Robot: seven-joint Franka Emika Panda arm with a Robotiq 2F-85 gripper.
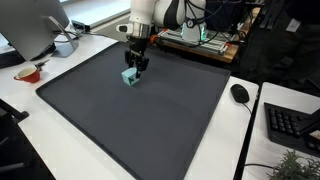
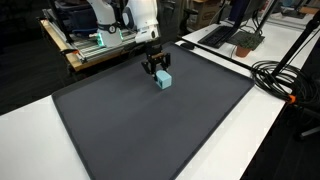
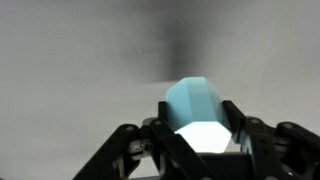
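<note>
A light blue block (image 1: 130, 76) sits at the far part of the dark grey mat (image 1: 130, 120); it also shows in the other exterior view (image 2: 163, 80). My gripper (image 1: 138, 67) (image 2: 155, 68) points down right over it. In the wrist view the block (image 3: 200, 110) fills the space between the two black fingers (image 3: 205, 140), and both fingers press against its sides. The block looks tilted and sits at or just above the mat.
A red cup with a white inside stands on the white table beside the mat. A black mouse (image 1: 240, 93) and a keyboard (image 1: 290, 124) lie on the other side. Cables (image 2: 285, 80) run along the table edge. A rack of electronics (image 2: 100, 40) stands behind the arm.
</note>
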